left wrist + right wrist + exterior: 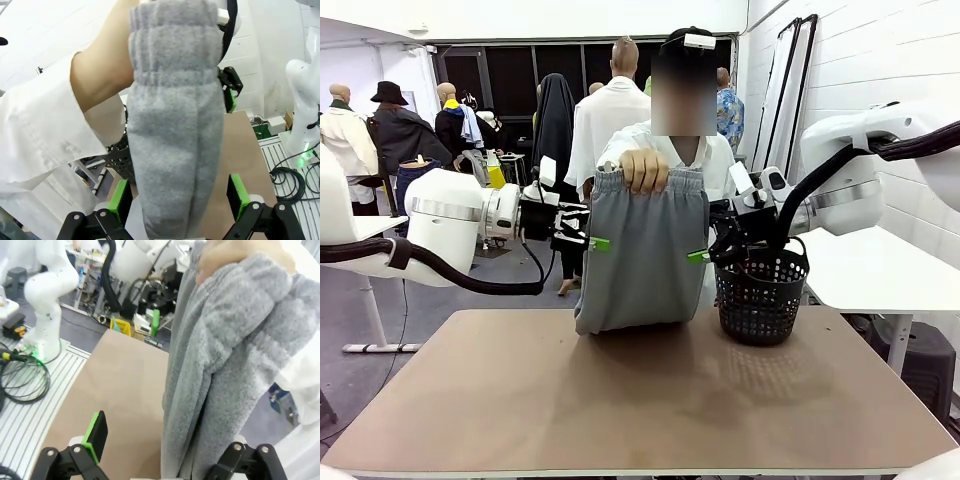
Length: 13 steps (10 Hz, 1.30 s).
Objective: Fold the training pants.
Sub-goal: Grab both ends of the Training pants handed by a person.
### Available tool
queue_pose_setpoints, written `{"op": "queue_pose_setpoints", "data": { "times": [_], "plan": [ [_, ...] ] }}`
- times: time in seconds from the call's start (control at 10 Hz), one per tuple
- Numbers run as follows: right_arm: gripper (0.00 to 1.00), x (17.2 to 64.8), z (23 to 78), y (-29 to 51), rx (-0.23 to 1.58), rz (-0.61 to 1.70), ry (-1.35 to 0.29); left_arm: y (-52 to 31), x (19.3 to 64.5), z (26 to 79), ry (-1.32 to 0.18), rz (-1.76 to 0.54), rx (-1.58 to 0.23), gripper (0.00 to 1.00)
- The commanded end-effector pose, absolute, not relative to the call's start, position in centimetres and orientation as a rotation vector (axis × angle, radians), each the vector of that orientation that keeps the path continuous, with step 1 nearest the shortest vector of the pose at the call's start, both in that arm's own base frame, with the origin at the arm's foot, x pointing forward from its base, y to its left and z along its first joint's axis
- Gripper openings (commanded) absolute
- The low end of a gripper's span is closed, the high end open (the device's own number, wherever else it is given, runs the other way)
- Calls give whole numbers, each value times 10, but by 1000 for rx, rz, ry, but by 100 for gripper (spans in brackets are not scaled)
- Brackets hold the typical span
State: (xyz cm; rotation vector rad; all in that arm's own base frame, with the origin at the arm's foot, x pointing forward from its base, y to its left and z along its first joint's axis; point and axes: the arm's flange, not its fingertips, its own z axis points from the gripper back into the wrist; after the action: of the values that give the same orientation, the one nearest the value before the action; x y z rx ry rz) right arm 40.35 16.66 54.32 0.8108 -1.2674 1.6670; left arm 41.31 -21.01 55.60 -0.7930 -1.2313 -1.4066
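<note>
The table (620, 400) is the big safe thing here (anything dropped only lands on it). The training pants (640, 255) hang over its far side, their lower end hanging free just above the top. I judge the main risk is in them: the grey cloth hangs doubled and thick, so a pinch may catch only the outer layer and the rest would sag out. The black basket (760, 295) stands just beside the pants, close under the right arm, and a careless swing there could knock it over.

The left end effector (179, 197) has its jaws apart, one on each side of the cloth's edge and clamped on nothing. The right end effector (165, 445) is likewise spread at the opposite edge. If one bites before the other, the pants would twist.

The person's hand (644, 168) bunches the waistband. Should it let go before both bite, the whole garment would slump in a heap.
</note>
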Motion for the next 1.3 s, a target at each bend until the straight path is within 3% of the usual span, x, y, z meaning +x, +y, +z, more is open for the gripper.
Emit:
{"op": "queue_pose_setpoints", "data": {
  "times": [0.0,0.4,1.1,1.2],
  "plan": [
    [100,411,547,163,935,1617,-1286,-216,423,559,-1226,-1386,-806,100],
    [100,428,547,162,1096,1553,-1322,-213,431,556,-1227,-1386,-853,100],
    [100,449,546,175,1167,1470,-1288,-227,433,567,-1193,-1381,-966,100],
    [100,451,545,175,1180,1460,-1276,-227,434,566,-1189,-1386,-960,87]
  ]
}}
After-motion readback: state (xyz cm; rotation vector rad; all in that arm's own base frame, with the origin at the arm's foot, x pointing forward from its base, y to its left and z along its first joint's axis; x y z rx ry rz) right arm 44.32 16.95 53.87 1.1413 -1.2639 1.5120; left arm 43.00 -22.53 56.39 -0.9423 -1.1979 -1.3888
